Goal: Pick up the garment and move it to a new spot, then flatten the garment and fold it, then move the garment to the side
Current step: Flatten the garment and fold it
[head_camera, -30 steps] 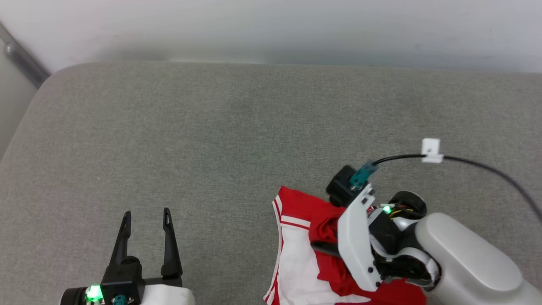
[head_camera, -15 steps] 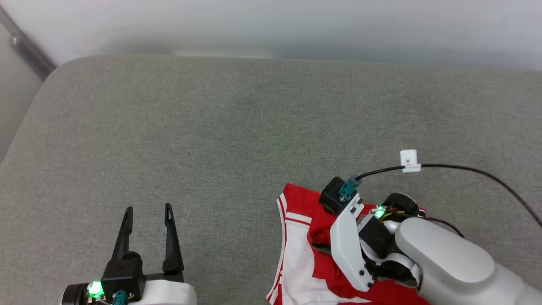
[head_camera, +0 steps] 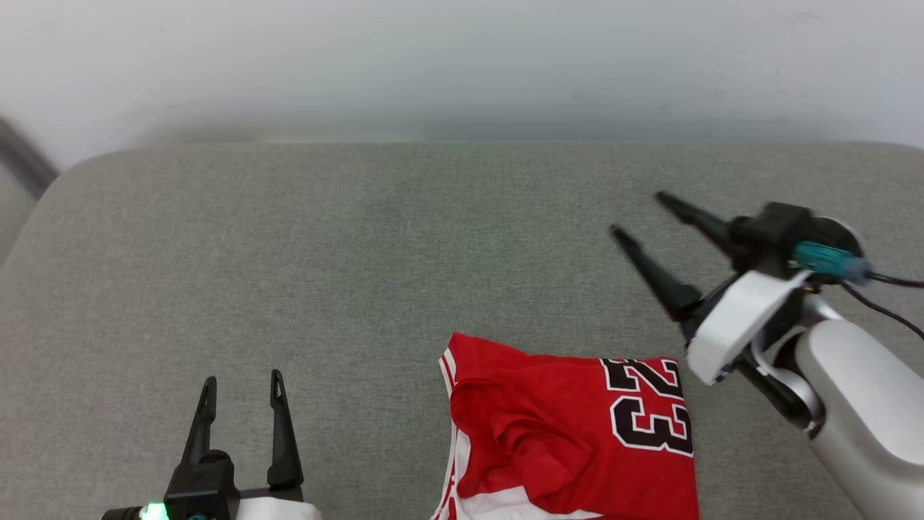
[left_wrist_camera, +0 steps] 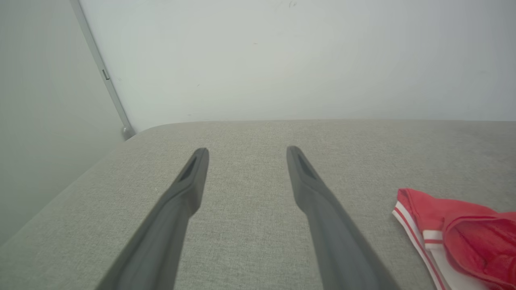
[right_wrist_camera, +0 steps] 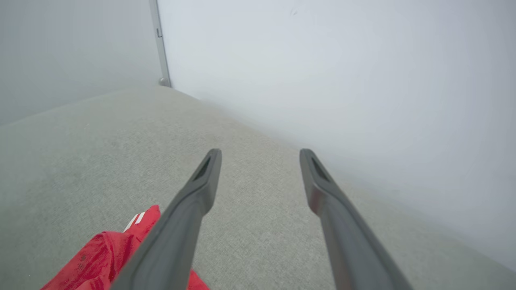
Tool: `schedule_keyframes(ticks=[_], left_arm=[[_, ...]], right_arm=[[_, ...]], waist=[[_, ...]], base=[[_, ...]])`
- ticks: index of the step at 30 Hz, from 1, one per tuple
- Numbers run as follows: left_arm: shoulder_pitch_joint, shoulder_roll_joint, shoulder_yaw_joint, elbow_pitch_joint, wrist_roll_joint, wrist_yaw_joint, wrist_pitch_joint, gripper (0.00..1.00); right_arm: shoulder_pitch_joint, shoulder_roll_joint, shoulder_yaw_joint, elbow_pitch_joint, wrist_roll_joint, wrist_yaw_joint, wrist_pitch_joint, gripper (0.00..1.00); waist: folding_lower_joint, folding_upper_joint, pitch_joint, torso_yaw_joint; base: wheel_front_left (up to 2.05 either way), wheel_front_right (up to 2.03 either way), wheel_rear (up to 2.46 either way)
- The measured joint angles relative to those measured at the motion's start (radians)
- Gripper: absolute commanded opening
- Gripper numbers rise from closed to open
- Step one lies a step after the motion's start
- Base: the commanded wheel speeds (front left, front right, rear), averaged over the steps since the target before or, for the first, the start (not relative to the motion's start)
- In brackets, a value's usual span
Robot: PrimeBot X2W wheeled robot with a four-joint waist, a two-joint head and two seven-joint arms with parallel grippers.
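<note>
Head view: the garment (head_camera: pixel 570 433) lies on the grey pad (head_camera: pixel 361 253) at the near edge, right of centre. It is bunched: a loose red fold sits over the left half, the number 23 shows on the right, and its lower part runs out of the bottom of the view. The right gripper (head_camera: pixel 639 214) hangs above the pad beyond the garment's far right corner, jaws wide apart and holding nothing. The left gripper (head_camera: pixel 242 379) sits at the lower left, well apart from the cloth, also wide open and empty.

Left wrist view: both fingers point over bare pad toward the wall (left_wrist_camera: pixel 282 60). The garment's striped sleeve edge lies off to the right.

Right wrist view: the fingers stand spread over bare pad, with red cloth low at the left, partly behind one finger.

Flattening looks like the step in hand. To do it well, each gripper should probably take an opposite edge, the left at the striped sleeve and the right beside the number. Pinching low and drawing apart close to the pad should let the fold open without pulling the cloth off the near edge.
</note>
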Motion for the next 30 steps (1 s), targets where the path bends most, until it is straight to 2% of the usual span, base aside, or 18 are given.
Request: schedule_keyframes(ticks=[3,6,11,14,20,30], left_arm=[[0.007,0.0,0.003,0.0,0.005,-0.001,0.0,1.0],[0.012,0.0,0.005,-0.002,0.005,-0.002,0.0,1.0],[0.026,0.0,0.006,-0.007,0.007,-0.006,0.0,1.0],[0.027,0.0,0.002,-0.007,0.007,-0.01,0.0,1.0],[0.031,0.0,-0.005,-0.003,0.008,-0.014,0.0,1.0],[0.052,0.0,-0.007,0.0,0.009,-0.025,0.0,1.0]], right_arm=[[0.077,0.04,-0.166,0.028,-0.11,0.0,-0.115,1.0],[0.16,0.08,-0.305,0.032,-0.21,0.0,-0.181,1.0],[0.292,0.171,-0.498,-0.03,-0.328,0.0,-0.222,1.0],[0.382,0.229,-0.581,-0.082,-0.376,0.0,-0.227,1.0],[0.553,0.334,-0.673,-0.198,-0.437,0.0,-0.23,1.0],[0.725,0.41,-0.716,-0.277,-0.448,0.0,-0.23,1.0]], waist=[[0.0,0.0,-0.012,-0.015],[0.0,0.0,-0.023,-0.026],[0.0,0.0,-0.038,-0.043],[0.0,0.0,-0.045,-0.047],[0.0,0.0,-0.058,-0.047],[-0.0001,0.0,-0.081,-0.042]], base=[[0.0,0.0,0.0],[0.0,0.0,0.0],[0.0,0.0,0.0],[0.0,0.0,0.0],[0.0,0.0,0.0],[0.0,0.0,0.0]])
